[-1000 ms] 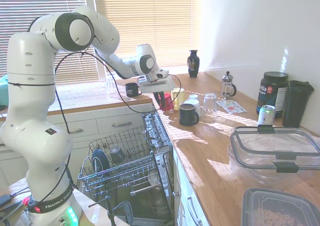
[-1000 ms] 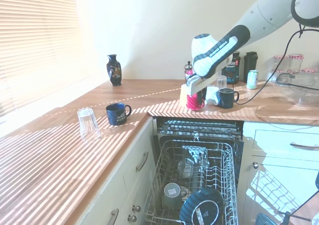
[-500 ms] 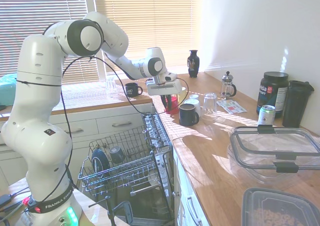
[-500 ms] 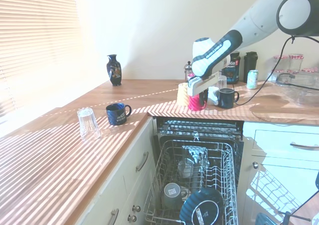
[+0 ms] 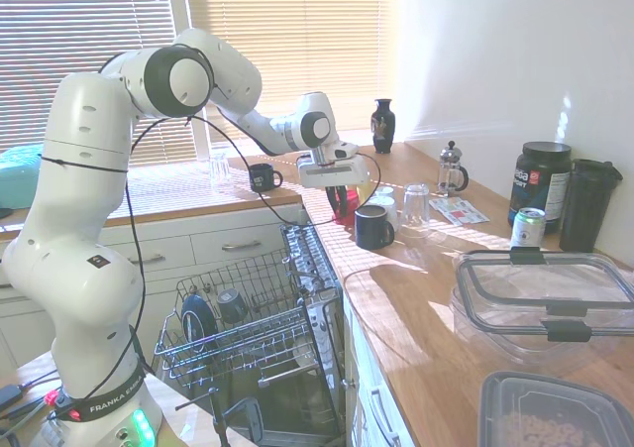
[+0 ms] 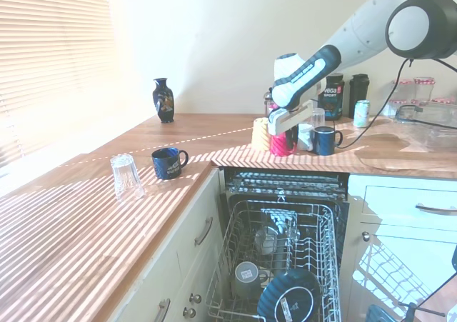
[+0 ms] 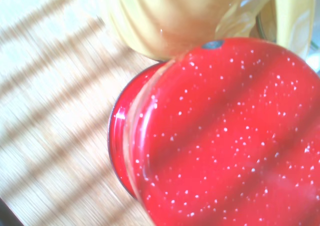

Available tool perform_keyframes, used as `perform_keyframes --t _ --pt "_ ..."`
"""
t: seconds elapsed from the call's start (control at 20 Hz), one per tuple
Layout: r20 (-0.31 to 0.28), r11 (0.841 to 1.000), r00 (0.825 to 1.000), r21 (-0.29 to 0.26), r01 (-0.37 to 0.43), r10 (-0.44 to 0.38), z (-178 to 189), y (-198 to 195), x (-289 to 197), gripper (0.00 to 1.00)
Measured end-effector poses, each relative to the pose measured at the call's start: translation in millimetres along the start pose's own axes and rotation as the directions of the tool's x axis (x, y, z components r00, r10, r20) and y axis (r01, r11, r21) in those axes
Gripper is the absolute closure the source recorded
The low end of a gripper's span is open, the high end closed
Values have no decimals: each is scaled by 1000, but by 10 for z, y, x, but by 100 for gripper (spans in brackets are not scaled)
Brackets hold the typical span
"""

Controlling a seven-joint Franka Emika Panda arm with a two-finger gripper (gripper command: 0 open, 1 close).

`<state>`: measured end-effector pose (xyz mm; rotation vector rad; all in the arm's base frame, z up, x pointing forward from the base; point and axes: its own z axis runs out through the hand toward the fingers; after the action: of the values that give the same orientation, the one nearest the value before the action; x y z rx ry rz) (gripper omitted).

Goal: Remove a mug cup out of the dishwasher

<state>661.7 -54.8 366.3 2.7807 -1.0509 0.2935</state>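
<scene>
Gripper [image 6: 284, 138] is over the red mug cup [image 6: 281, 146] on the wooden countertop [image 6: 214, 140]. In both exterior views the fingers seem to sit either side of the mug's top; they are still pinching it. The wrist view shows the mug cup [image 7: 220, 136] close up: glossy red with white speckles, upside down, a dark rim just above the wood, with the yellow mug [image 7: 170, 15] right behind it, touching or nearly so.

The mug is out of the dishwasher [image 6: 285, 265] and on or just above the counter behind its open front. The wire rack [image 6: 278, 258] is pulled out and holds a dark plate [image 6: 289, 300] and a grey cup [image 6: 246, 275]. The dark mug [image 6: 325, 140] stands just beside the red one on the other side; an upturned glass [image 5: 416, 204] and a white cup [image 5: 381, 206] are near.

Judged step: set the mug down and let go. To do it well, lower straight until the rim sits flat on the wood, then open the fingers only slightly, since the neighbours are tight on both sides. Lift straight up with no sideways drift, or the yellow or dark mug gets knocked. If the mug is tilted it could rock on release.

Farther off: a navy mug [image 6: 168, 162], another glass [image 6: 125, 175] and a vase [image 6: 163, 101] are well apart.
</scene>
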Motion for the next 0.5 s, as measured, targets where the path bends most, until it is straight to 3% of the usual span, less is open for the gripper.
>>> perform_keyframes --t 0.5 --pt "-24 1000 1000 27 13 -13 -136 -125 -50 0"
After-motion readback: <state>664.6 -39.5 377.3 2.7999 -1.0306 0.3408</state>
